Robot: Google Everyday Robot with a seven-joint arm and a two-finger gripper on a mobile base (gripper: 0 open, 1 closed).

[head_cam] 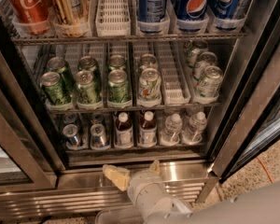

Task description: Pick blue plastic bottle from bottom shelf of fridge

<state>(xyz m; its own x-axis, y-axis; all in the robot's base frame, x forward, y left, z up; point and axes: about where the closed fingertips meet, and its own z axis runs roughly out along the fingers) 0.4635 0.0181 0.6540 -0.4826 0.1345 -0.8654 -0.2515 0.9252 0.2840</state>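
Two small bottles with white caps, dark brown liquid and pale labels stand side by side on the bottom shelf [130, 149] of the fridge [252, 101]. The left blue plastic bottle [123, 130] and the right one [147, 129] sit in neighbouring lanes. My gripper [134, 171] is below and in front of them, level with the steel sill. It is open and empty. One cream fingertip [115, 175] points left and the other [154, 165] points up, right of it.
Silver cans [84, 135] stand left of the bottles and clear water bottles [182, 128] stand to their right. Green cans [88, 85] fill the rack above, with cola cans [191, 3] on top. A dark door frame [252, 120] stands at the right and a louvred base panel [60, 202] lies below.
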